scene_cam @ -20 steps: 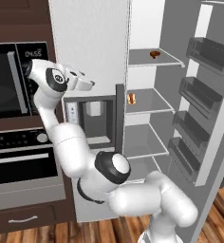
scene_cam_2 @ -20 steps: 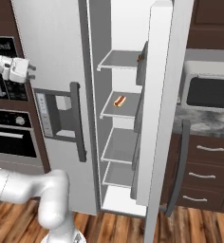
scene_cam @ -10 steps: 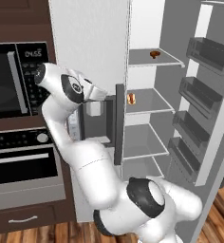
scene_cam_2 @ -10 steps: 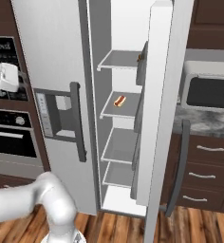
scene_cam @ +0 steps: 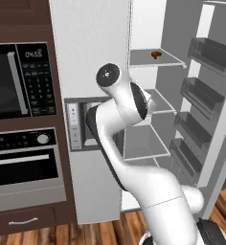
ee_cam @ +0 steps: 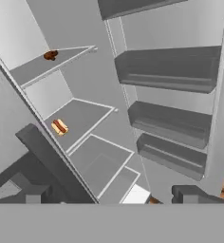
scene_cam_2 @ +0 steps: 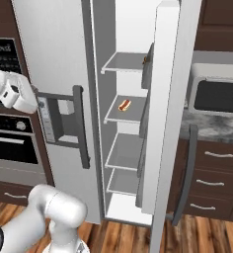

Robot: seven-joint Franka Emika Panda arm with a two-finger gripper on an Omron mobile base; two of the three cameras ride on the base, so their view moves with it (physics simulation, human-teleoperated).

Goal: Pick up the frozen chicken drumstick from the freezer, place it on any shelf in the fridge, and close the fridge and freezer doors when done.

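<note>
Left base view: white side-by-side unit dead ahead. The freezer half is shut, its door flush, with the dispenser panel partly behind the arm. The fridge half stands open, and its door is swung wide to the right with the grey bins facing in. A black microwave and an oven are set in the dark cabinets left of the freezer.

Right base view: the robot's hand sits at the far left, left of the freezer handle and near the panel, not touching either. The fridge door's edge is toward the camera. A stone desk with drawers under it lies right of the door, well away from the pincer.

Hand view: the pincer looks into the open fridge past the freezer handle, which is a dark bar slanting just left of it. The tips sit wide apart at the bottom corners with nothing between them, so it is open and empty. The shelves step away ahead and to the left.

- Top shelf: the drumstick lies on it near the back, far ahead and up-left of the pincer. It also shows in the left base view.
- Second shelf: a hot dog in a pale bun sits closer to the pincer, well apart from the drumstick.
</note>
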